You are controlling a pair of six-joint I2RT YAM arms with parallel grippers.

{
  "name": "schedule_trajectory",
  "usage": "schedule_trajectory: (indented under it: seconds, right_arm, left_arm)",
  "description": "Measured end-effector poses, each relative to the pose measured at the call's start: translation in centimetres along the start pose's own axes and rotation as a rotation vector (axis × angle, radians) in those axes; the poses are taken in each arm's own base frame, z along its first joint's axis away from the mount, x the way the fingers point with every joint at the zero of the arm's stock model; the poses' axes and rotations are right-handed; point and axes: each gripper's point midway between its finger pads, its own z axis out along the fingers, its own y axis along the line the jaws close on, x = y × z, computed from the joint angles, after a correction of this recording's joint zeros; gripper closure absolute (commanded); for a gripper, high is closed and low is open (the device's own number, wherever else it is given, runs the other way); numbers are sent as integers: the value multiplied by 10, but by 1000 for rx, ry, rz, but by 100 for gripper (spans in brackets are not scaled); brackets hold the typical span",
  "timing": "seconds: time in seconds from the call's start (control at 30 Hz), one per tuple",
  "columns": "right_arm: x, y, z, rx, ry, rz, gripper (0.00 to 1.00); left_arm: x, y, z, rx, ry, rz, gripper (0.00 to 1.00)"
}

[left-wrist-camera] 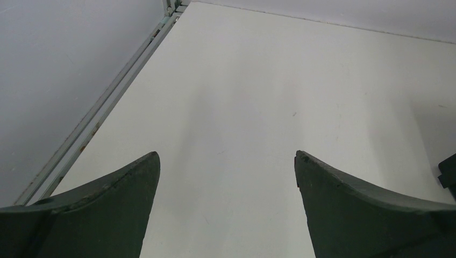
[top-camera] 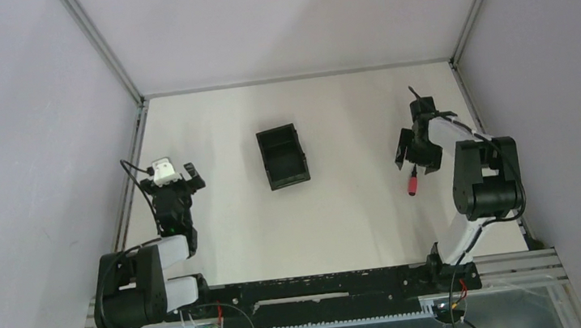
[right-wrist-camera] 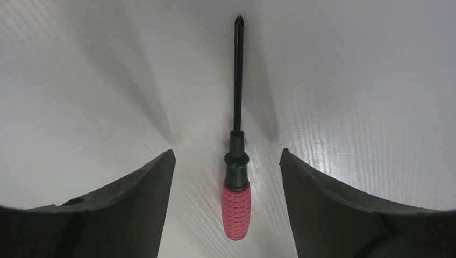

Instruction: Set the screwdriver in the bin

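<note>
The screwdriver (right-wrist-camera: 236, 207) has a red ribbed handle, a black collar and a thin dark shaft. It lies flat on the white table between the open fingers of my right gripper (right-wrist-camera: 227, 156), touching neither. From above, its red handle (top-camera: 413, 185) shows just below my right gripper (top-camera: 417, 151), at the right of the table. The bin (top-camera: 282, 157) is a black open-topped tray in the middle of the table, with nothing in it. My left gripper (top-camera: 177, 180) is open over bare table at the left, and it holds nothing in the left wrist view (left-wrist-camera: 227, 156).
Grey walls close in the table on three sides. A metal rail (top-camera: 132, 176) runs along the left edge and another along the right edge (top-camera: 473, 108). The bin's corner (left-wrist-camera: 447, 171) shows at the right edge of the left wrist view.
</note>
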Motion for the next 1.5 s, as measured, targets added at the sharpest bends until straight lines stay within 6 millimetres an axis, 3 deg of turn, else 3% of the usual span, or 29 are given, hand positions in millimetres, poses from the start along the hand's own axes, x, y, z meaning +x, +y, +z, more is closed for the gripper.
schedule_trajectory:
  seconds: [0.1, 0.2, 0.23, 0.3, 0.33, 0.5, 0.6, 0.7, 0.8, 0.9, 1.0, 1.1, 1.2, 1.3, 1.4, 1.47, 1.5]
  right_arm:
    - [13, -1, 9, 0, 37, 7, 30]
    - [17, 1, 13, -11, 41, 16, 47]
    - [17, 2, 13, -17, 40, 17, 55]
    - [17, 3, 14, -24, 38, 19, 90]
    - [17, 5, 14, -31, 36, 24, 100]
    - [17, 7, 8, -33, 37, 9, 100]
    - [9, 9, -8, -34, 45, 1, 100]
    - [-29, 19, -46, -63, -26, -7, 100]
    - [-75, 27, -97, -94, -136, -16, 100]
    - [-105, 28, -146, -99, -223, -24, 100]
    - [-114, 29, -169, -102, -251, -28, 100]
    - [-108, 36, -169, -93, -214, -50, 100]
    - [-102, 66, -160, -100, -166, -111, 100]
    - [-97, 120, -153, -138, -155, -206, 100]
    - [-87, 190, -152, -213, -175, -321, 100]
    - [-71, 247, -154, -285, -194, -415, 100]
    - [-64, 265, -155, -312, -199, -446, 100]
  left_arm:
    - [0, 0, 0, 0, 0, 0, 0]
    - [0, 0, 0, 0, 0, 0, 0]
    - [0, 0, 0, 0, 0, 0, 0]
    - [0, 0, 0, 0, 0, 0, 0]
    - [0, 0, 0, 0, 0, 0, 0]
    - [0, 0, 0, 0, 0, 0, 0]
    - [0, 0, 0, 0, 0, 0, 0]
    - [0, 0, 0, 0, 0, 0, 0]
    - [0, 0, 0, 0, 0, 0, 0]
    - [0, 0, 0, 0, 0, 0, 0]
    - [0, 0, 0, 0, 0, 0, 0]
    - [0, 0, 0, 0, 0, 0, 0]
    - [0, 0, 0, 0, 0, 0, 0]
    - [0, 0, 0, 0, 0, 0, 0]
    - [0, 0, 0, 0, 0, 0, 0]
    - [0, 0, 0, 0, 0, 0, 0]
    - [0, 0, 0, 0, 0, 0, 0]
